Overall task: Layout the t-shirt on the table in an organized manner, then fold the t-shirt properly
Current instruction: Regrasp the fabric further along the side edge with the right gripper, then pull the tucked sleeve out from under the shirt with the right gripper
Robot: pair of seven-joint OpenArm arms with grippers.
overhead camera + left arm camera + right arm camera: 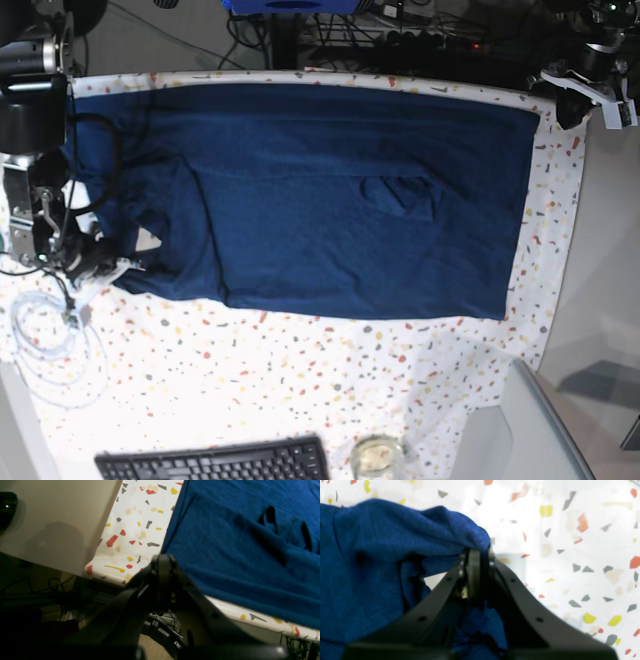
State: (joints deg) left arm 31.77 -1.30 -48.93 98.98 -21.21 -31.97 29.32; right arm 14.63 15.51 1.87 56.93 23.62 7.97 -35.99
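Note:
The navy t-shirt [350,190] lies spread wide across the speckled table [250,370], with a small wrinkle near its middle. At its left end a sleeve is bunched up. My right gripper [477,553] is shut on a raised fold of that sleeve fabric [395,542], and in the base view it sits at the shirt's lower left corner [112,268]. My left gripper [162,561] is shut with nothing in it. It hovers over the table's edge [135,525], just beside the shirt's hem [237,555].
A black keyboard [215,463] and a small glass [377,457] sit at the front edge. A coil of white cable [50,350] lies front left. A plain grey surface [57,517] adjoins the table by my left arm [590,85]. Cables hang below.

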